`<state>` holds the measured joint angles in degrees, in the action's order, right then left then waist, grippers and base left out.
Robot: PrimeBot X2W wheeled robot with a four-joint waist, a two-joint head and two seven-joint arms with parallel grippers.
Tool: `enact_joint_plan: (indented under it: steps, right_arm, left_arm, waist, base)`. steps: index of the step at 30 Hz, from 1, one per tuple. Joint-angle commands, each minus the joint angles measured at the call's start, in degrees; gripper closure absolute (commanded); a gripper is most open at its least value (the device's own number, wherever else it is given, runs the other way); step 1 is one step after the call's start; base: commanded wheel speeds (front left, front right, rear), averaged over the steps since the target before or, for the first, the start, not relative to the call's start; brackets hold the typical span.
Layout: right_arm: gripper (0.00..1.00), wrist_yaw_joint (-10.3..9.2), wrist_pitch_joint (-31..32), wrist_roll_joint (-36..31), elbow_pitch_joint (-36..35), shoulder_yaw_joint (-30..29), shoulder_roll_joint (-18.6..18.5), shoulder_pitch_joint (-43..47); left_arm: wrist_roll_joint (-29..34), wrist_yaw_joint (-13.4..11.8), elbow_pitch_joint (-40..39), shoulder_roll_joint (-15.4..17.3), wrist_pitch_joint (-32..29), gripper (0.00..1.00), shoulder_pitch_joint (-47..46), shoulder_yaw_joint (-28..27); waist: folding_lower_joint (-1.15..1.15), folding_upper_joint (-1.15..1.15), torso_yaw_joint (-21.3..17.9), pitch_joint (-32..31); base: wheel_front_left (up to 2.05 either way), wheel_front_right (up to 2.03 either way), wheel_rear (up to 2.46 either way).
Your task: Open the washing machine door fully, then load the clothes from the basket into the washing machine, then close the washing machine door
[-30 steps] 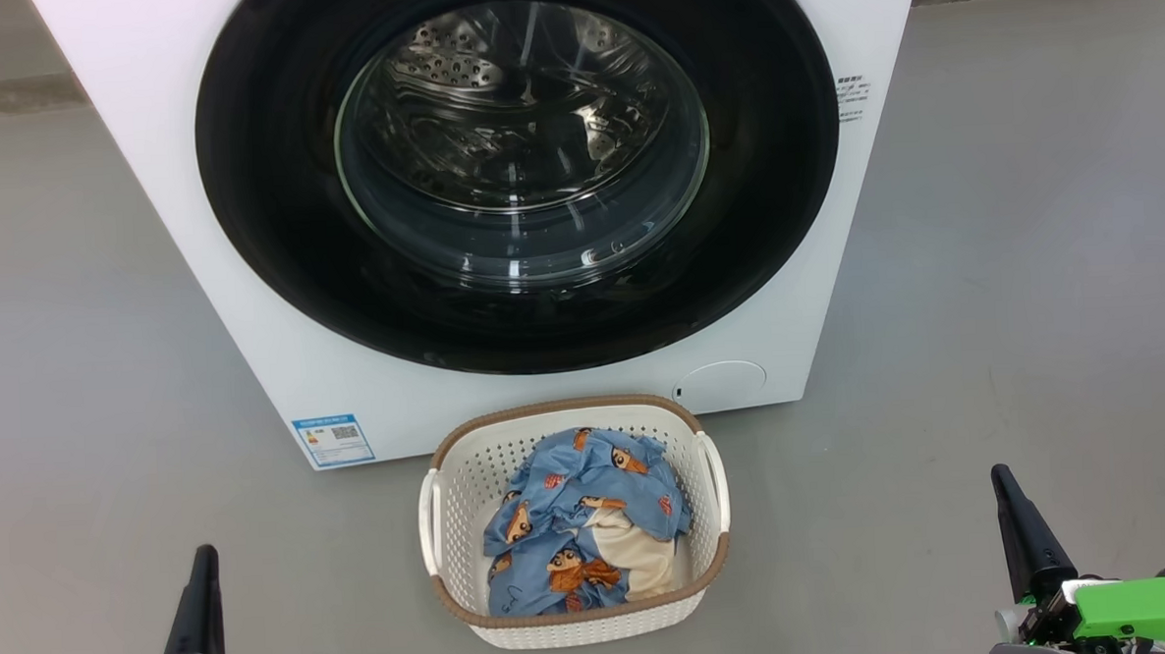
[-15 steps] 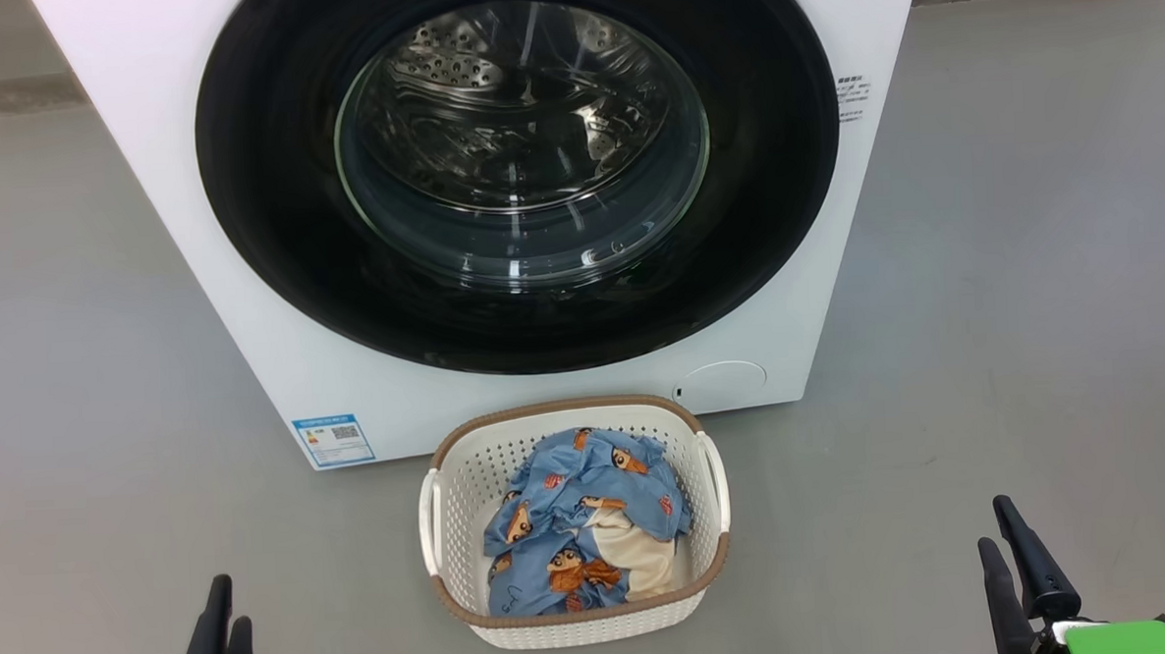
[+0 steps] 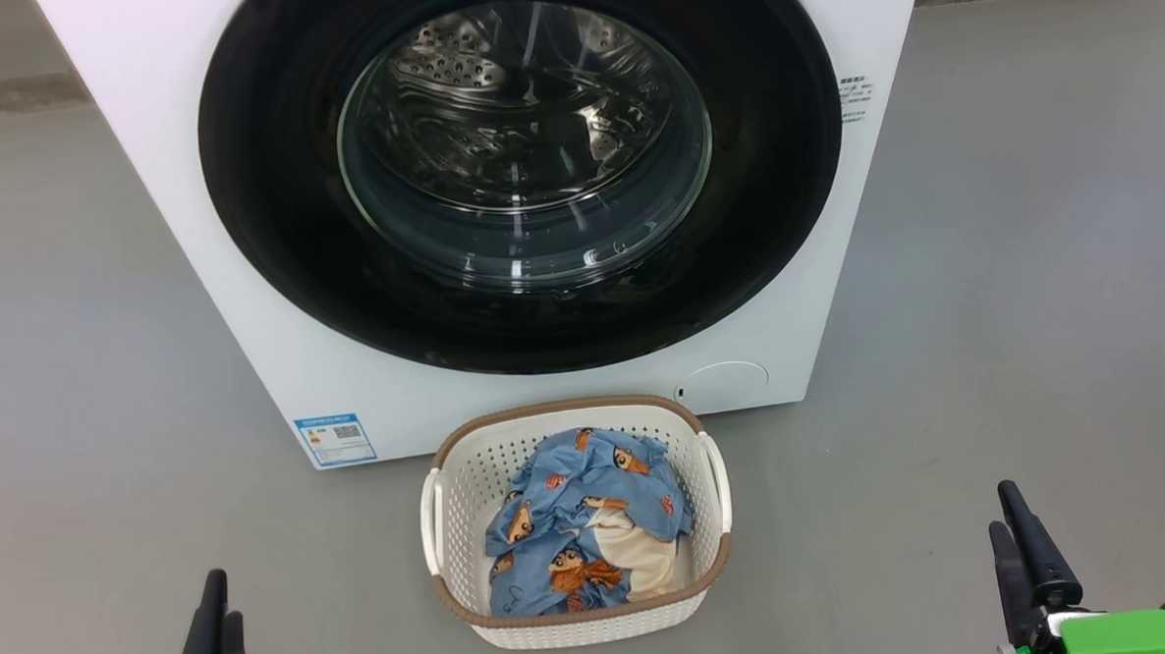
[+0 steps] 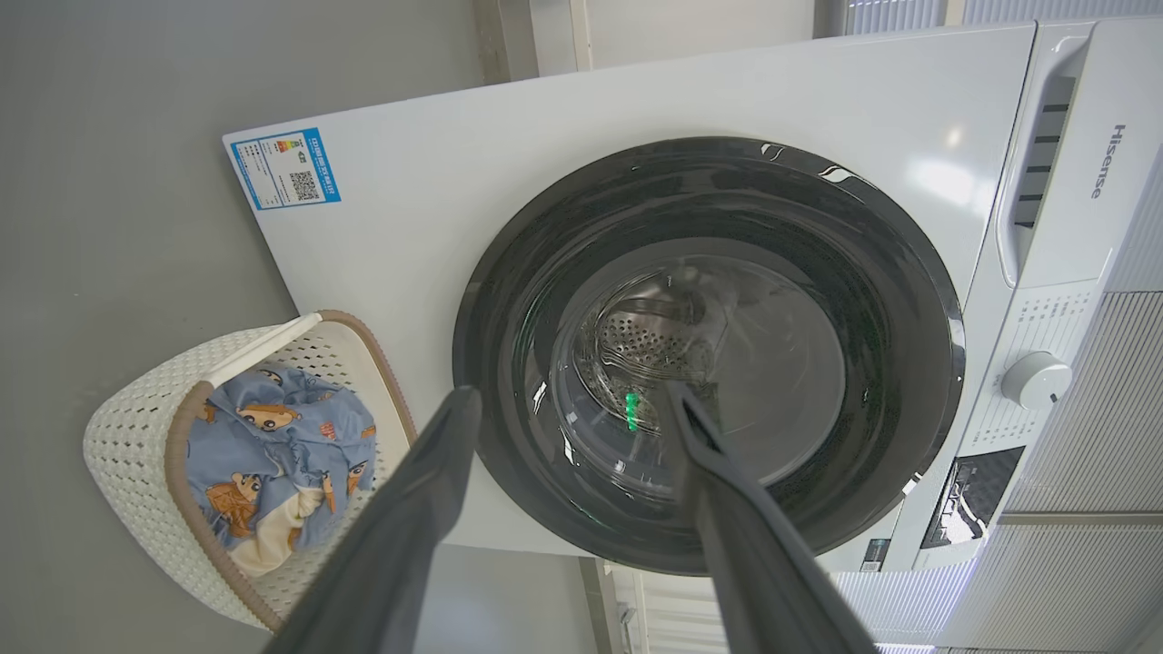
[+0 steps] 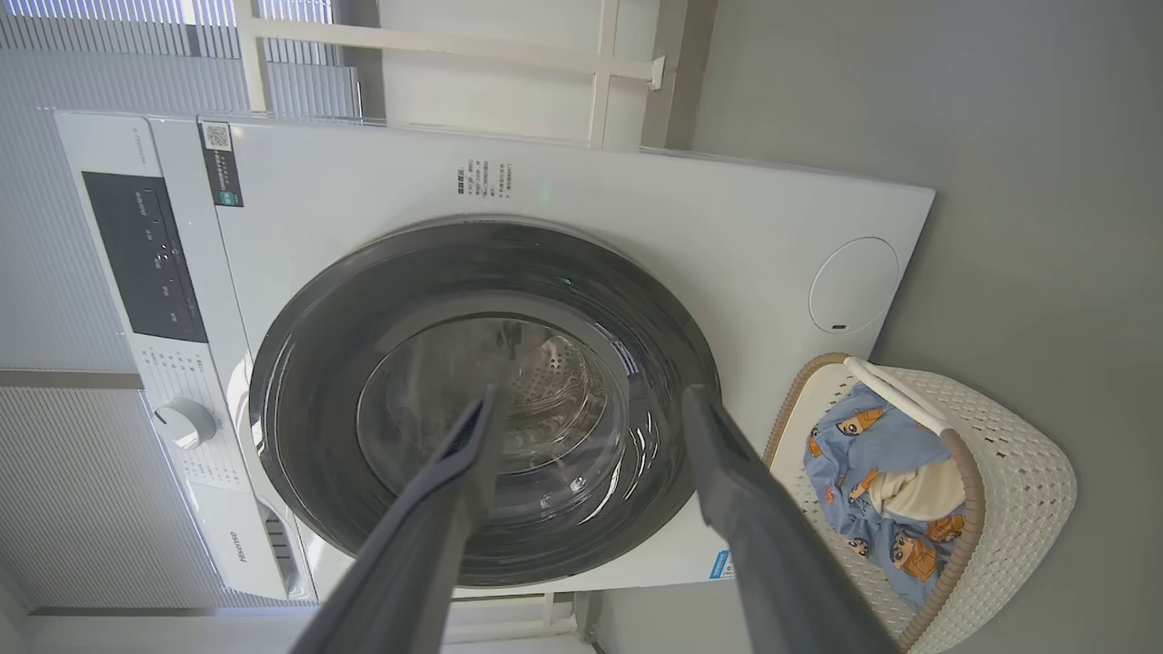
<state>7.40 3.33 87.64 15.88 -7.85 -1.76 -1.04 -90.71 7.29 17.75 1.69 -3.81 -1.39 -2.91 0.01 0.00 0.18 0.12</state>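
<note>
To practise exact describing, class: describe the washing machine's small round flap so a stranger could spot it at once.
Start at the big white washing machine with its black-rimmed door. Drop to the front panel's lower right corner, near the basket: the flap is there. Unlike the blue label at the lower left, it is plain white and round.

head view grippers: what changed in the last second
Both the left gripper and the right gripper opened, from one closed point to two parted fingers, and dropped lower in the head view. Neither took hold of anything. The washing machine door stayed shut and the clothes stayed in the basket.
</note>
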Motion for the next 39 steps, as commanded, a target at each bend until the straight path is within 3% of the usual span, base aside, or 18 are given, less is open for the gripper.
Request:
enact_joint_plan:
  steps: [1, 39]
  right_arm:
    - [0.00, 0.01, -0.77, -1.98, -2.07, 0.61, -0.43, -0.07]
    - [0.00, 0.04, -7.14, -38.95, -6.78, 5.67, -0.68, 2.15]
  left_arm:
    - [1.32, 0.04, -1.83, 1.34, 0.77, 0.00, -0.87, 0.09]
    - [31.17, 0.10, -2.64, 4.64, 7.42, 0.00, 0.44, 0.88]
  waist:
    - [-0.01, 0.00, 0.02, -0.04]
    - [-0.01, 0.00, 0.57, -1.20]
  base:
    - [0.00, 0.00, 0.00]
    - [0.00, 0.00, 0.00]
